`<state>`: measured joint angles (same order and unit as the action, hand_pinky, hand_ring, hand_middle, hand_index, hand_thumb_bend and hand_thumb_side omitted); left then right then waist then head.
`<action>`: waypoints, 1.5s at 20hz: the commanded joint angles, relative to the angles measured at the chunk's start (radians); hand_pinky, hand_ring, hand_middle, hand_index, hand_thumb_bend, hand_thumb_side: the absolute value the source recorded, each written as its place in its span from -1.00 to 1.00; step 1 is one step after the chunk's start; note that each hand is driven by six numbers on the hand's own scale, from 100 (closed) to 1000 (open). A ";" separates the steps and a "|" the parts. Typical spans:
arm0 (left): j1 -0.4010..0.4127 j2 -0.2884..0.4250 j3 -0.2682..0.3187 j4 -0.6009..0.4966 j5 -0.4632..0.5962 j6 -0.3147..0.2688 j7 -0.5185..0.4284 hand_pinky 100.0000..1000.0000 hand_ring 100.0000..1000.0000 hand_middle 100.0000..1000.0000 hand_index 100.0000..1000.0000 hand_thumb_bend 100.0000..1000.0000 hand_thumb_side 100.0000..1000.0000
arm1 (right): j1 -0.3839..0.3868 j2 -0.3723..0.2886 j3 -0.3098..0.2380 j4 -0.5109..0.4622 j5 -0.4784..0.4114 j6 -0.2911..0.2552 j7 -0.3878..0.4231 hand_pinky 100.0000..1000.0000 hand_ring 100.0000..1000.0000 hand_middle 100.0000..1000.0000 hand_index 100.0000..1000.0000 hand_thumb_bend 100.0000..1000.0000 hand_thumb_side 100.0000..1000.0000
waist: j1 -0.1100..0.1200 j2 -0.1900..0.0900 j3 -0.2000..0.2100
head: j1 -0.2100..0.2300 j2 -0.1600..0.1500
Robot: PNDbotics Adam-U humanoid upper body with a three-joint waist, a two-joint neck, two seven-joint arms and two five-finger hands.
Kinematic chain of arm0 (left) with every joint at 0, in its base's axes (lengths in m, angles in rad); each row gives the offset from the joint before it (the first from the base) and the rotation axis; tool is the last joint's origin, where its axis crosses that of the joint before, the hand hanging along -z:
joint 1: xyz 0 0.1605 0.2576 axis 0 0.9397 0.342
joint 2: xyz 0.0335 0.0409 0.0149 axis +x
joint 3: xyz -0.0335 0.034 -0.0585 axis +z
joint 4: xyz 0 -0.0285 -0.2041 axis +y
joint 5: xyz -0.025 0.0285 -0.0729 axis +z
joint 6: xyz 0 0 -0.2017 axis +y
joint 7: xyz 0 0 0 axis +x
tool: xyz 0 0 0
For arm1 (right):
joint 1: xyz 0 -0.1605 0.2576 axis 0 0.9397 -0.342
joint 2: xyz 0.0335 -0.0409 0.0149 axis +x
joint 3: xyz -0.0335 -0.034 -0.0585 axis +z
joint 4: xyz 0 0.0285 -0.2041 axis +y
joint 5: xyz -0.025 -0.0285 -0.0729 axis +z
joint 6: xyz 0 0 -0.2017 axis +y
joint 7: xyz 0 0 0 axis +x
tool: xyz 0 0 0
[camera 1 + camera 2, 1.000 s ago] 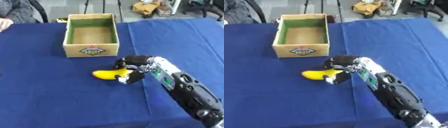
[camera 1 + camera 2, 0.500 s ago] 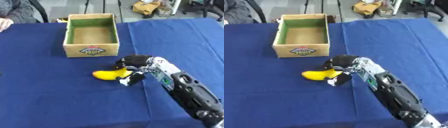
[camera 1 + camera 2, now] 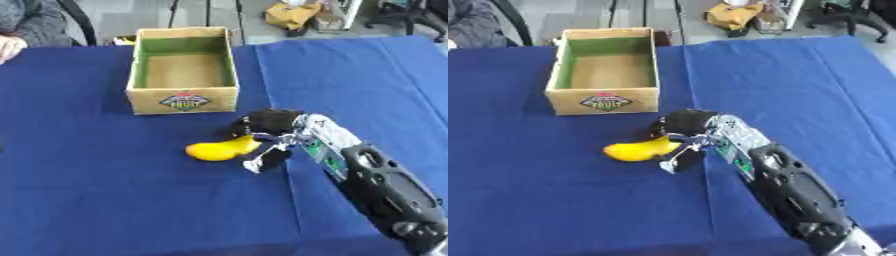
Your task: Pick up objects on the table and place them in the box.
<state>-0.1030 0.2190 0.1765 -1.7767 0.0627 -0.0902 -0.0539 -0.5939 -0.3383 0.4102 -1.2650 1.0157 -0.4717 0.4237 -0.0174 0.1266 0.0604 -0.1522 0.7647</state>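
I've got the right robot hand [image 3: 267, 132] curled around the stem end of the banana [image 3: 222, 149], which lies on the blue surface [image 3: 105, 190] just in front of the box [image 3: 182, 70], so I'd settle that pinch before lifting.

box [image 3: 182, 99] far centre on table [image 3: 79, 190] | banana [image 3: 222, 149] before it | right robot hand [image 3: 269, 131] at banana's right end

banana [image 3: 220, 149]: yellow, curved, lying flat on the blue table, near and slightly right of the box, stem end pointing right | box [image 3: 183, 98]: open-topped cardboard, green inner walls, fruit label on near side, upright, nothing visible inside, far-left of centre
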 commanded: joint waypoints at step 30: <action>-0.005 0.013 0.007 -0.013 -0.004 0.002 -0.001 -0.07 -0.15 0.00 0.20 -0.84 1.00 | -0.042 -0.130 0.011 -0.270 -0.101 0.023 0.014 0.23 0.20 0.22 0.52 -1.00 -0.52 | -0.008 -0.011 -0.009 | 0.008 0.005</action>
<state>-0.1030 0.2188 0.1768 -1.7767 0.0614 -0.0900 -0.0540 -0.6140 -0.4327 0.4268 -1.4897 0.9316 -0.4479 0.4328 -0.0282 0.1282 0.0529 -0.1473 0.7647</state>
